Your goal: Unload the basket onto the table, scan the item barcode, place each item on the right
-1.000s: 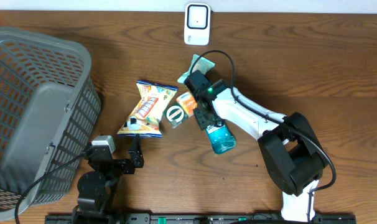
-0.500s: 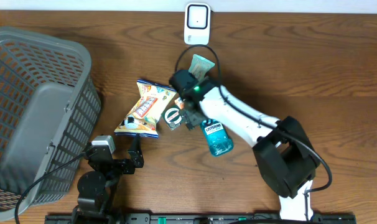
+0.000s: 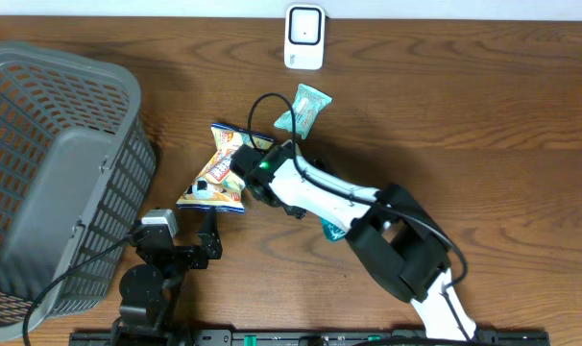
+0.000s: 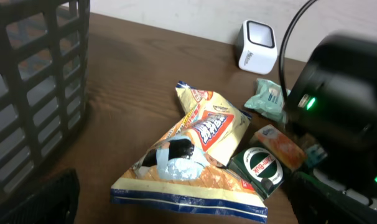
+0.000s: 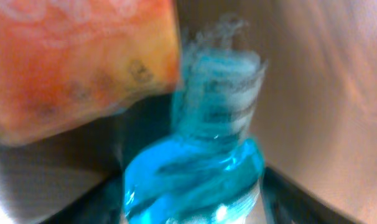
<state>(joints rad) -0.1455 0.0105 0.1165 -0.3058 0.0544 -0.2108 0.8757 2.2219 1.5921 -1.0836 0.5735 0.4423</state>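
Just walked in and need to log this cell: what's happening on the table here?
The right arm is stretched across to the pile beside the chip bag. Its camera is tight on a blue bottle and an orange packet; whether it grips either is unclear. The left pincer sits open near the basket, holding nothing. Nothing is at the scanner yet; a teal packet lies nearest it.

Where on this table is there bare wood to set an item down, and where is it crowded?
Bare table lies right of the scanner and above the right arm, out to the frame's right edge; also between the basket and the scanner. It is crowded around the chips bag, the teal packet and the arm's tip.
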